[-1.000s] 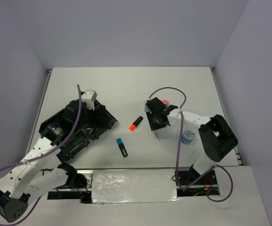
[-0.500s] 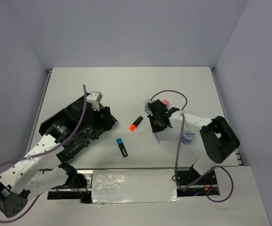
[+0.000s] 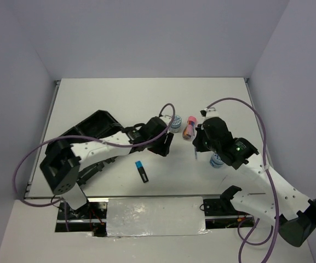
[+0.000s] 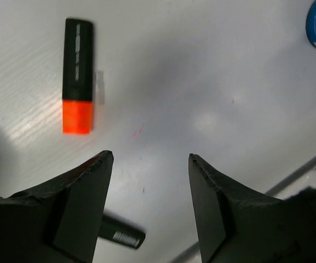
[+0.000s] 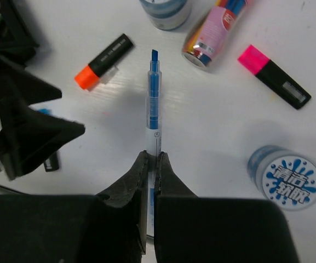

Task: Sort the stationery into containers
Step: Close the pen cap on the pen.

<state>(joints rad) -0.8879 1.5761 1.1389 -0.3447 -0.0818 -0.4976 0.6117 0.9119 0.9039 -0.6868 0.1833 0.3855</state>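
STEP: I'm mid-carry, blue pen (image 5: 154, 109) clamped in right jaws above the desk (image 3: 147, 98) | LEFT: jaws spread, empty, over orange-capped highlighter (image 4: 78, 82) lying on desk | NEXT: I'd carry pen across to organiser tray (image 3: 92, 121), taking it over in left jaws first | CHANGE: left arm has swung off the tray to centre; right has lifted.

You have a white table (image 3: 119, 98) with a matte, faintly grained top. Plain grey walls (image 3: 147, 38) close it in on three sides. A crinkled silver sheet (image 3: 155, 216) lies flat along its near edge.
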